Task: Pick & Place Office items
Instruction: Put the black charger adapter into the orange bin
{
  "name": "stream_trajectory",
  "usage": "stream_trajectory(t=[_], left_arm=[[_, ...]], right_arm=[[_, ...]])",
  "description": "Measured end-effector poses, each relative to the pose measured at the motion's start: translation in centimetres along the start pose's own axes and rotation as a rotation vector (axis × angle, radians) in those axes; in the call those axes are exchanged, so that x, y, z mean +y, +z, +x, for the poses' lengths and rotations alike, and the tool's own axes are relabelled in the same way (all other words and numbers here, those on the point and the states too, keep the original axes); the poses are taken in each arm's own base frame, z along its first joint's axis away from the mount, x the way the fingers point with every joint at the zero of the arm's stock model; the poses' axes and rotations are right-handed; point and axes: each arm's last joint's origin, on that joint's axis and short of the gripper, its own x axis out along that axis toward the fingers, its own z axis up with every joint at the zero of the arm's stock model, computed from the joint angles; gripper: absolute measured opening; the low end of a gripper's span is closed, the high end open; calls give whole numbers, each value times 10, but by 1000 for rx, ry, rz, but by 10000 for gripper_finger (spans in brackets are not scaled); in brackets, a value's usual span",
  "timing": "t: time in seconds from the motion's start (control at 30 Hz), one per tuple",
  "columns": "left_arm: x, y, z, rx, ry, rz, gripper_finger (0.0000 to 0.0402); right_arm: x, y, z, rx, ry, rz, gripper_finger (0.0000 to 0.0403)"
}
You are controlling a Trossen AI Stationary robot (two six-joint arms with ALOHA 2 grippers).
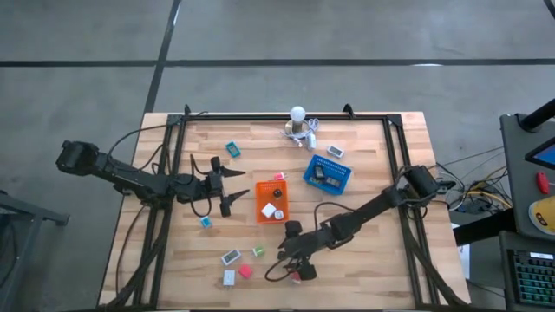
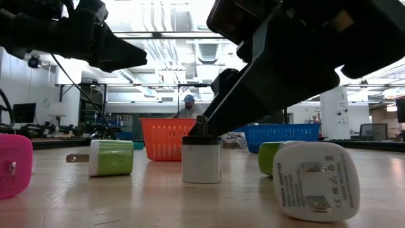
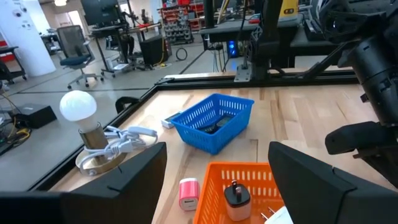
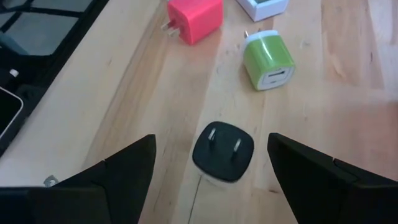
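Observation:
A small charger (image 4: 224, 151) with a black top, two prongs up and a white body (image 2: 201, 159) stands on the table near its front edge. My right gripper (image 4: 211, 142) slants down over it, open, one finger on either side and apart from it. A green charger (image 4: 268, 59) and a pink one (image 4: 196, 18) lie just beyond. My left gripper (image 1: 234, 191) hovers open just left of the orange tray (image 1: 263, 198), pointing level at it. That tray holds a black charger (image 3: 236, 194) and white pieces. A pink charger (image 3: 188, 193) lies beside it.
A blue tray (image 1: 328, 173) with items sits right of centre, and a white bulb with cables (image 1: 299, 121) stands at the far edge. Two teal pieces (image 1: 232, 149) (image 1: 205, 222) lie on the left. More small pieces (image 1: 230, 257) lie near the front edge. A person (image 2: 188, 106) stands far behind the table.

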Motion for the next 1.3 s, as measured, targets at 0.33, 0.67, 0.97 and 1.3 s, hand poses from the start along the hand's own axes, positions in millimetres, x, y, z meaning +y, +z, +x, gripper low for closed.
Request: stream_trajectory(t=[0.33,0.67,0.97,1.3], left_arm=[[0,0,0,-2,0,-3,284],[0,0,0,-2,0,-3,284],[0,0,0,-2,1,-4,284],[0,0,0,-2,1,-5,284]], right_arm=[[-3,-6,9,20,-8,5,302],[-2,-6,17,31,-10,4,278],[-2,-8,17,37,-11,4,194],[-3,-8,17,39,-12,4,134]])
